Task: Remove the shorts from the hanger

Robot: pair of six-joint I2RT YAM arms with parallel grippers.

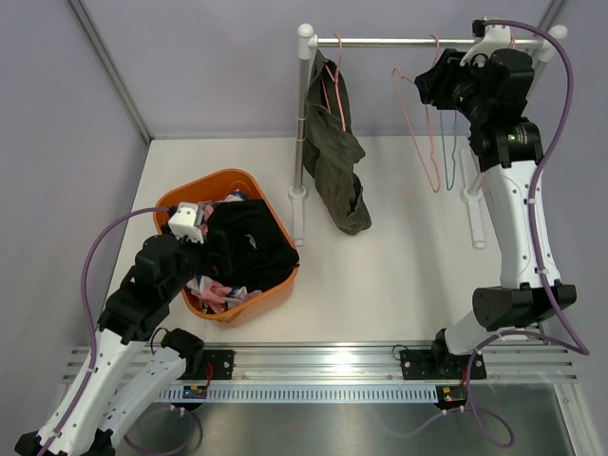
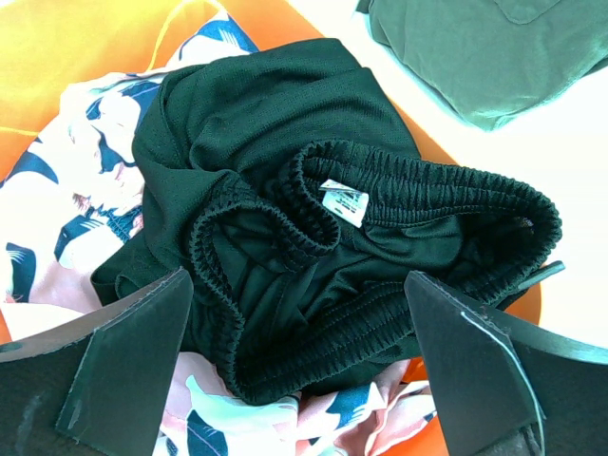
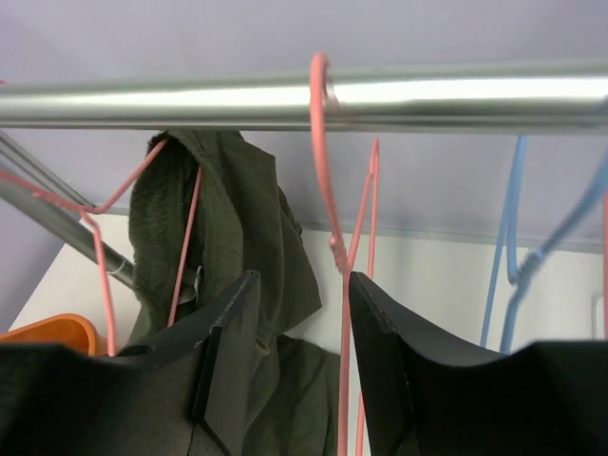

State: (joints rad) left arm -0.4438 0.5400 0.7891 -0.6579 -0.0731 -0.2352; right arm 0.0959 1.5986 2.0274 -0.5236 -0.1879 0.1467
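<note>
The olive green shorts [image 1: 334,161] hang from a pink hanger [image 1: 334,81] at the left end of the rail [image 1: 408,42]; they also show in the right wrist view [image 3: 237,218]. The black shorts [image 1: 252,247] lie on top of the pink patterned shorts [image 1: 214,290] in the orange basket [image 1: 271,299]. No camouflage shorts show. My left gripper [image 1: 211,249] is open and empty just above the black shorts' waistband [image 2: 418,190]. My right gripper [image 1: 427,85] is open up near the rail, with an empty pink hanger [image 3: 328,190] in line with the gap between its fingers.
An empty blue hanger [image 1: 451,157] hangs at the rail's right end beside the empty pink one [image 1: 418,133]. The rack's left post [image 1: 302,123] stands just right of the basket. The olive shorts' hem [image 2: 484,57] hangs to the right of the rack's left post.
</note>
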